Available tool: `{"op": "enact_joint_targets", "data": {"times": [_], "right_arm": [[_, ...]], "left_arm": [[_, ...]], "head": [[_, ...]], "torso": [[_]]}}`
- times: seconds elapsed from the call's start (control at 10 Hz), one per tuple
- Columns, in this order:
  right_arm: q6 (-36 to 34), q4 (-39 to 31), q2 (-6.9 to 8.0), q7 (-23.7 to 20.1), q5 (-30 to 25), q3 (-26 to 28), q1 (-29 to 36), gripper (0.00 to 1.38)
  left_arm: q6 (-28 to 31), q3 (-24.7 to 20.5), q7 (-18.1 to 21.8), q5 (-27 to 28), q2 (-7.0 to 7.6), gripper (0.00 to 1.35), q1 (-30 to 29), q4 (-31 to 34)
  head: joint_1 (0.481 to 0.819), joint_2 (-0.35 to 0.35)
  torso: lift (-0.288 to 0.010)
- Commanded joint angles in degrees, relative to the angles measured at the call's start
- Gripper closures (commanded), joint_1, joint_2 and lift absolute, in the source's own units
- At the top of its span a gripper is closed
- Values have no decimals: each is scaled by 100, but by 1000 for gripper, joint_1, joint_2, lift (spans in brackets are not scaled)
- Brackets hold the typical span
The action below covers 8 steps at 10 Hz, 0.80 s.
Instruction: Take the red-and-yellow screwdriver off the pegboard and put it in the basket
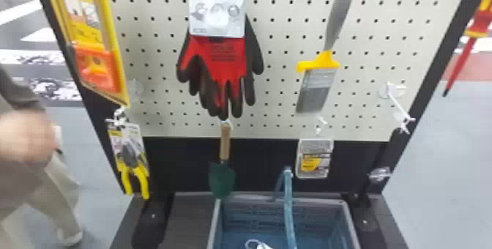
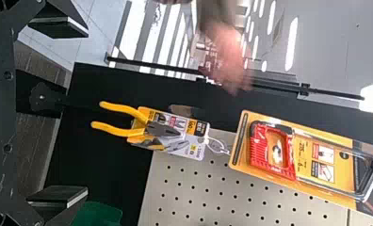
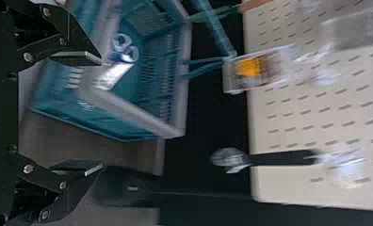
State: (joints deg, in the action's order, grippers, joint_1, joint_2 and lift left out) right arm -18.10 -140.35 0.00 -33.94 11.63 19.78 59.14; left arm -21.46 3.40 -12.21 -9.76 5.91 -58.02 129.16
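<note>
Left gripper (image 2: 87, 112), right gripper (image 3: 101, 113) wide open

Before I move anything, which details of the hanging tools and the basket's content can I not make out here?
- Red-and-yellow screwdriver: upper end and what holds it, cut off by the head view's edge.
- Grey-and-yellow paintbrush: handle end, cut off at the head view's top.
- White-and-blue object in the blue plastic basket: exact kind, blurred in the right wrist view.

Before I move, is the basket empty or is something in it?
Not empty: the basket holds a white item with two rings, inside its walls in both head and right wrist views.
</note>
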Motion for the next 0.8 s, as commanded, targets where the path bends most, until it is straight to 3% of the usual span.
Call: {"op": "enact_joint_targets", "data": {"times": [0.0,0.1,0.2,0.3,0.4,0.5,0.6,0.7], "right_arm": [[324,-161,5,151,-1023,-247,315,481],[377,-443,5,98,-2051,-317,315,483],[298,232,5,-297,-1770,-431,81,483],[412,879,-123,-1053,-1770,-598,-448,483],[500,1006,-158,-1079,-1603,-669,-423,481],[1019,1076,-211,-737,-1207,-704,-79,481],[1502,654,-202,116,-1119,-844,561,481],[2442,865,-97,1065,-618,-967,1299,487]], "left_arm": [[-7,-14,0,-8,24,124,-46,1],[2,-14,0,1,33,124,-46,1],[54,21,0,-8,59,124,-9,1],[45,3,0,-17,68,125,-46,1],[81,47,0,-8,103,125,3,1],[81,47,0,-26,156,124,-9,1],[72,56,0,-43,200,124,-21,1],[54,47,0,-43,226,124,-46,1]], "head": [[549,0],[549,0],[549,0],[549,0],[549,0],[549,0],[549,0],[549,0]], "torso": [[-100],[-100],[-100],[-100],[-100],[-100],[-100],[-100]]}}
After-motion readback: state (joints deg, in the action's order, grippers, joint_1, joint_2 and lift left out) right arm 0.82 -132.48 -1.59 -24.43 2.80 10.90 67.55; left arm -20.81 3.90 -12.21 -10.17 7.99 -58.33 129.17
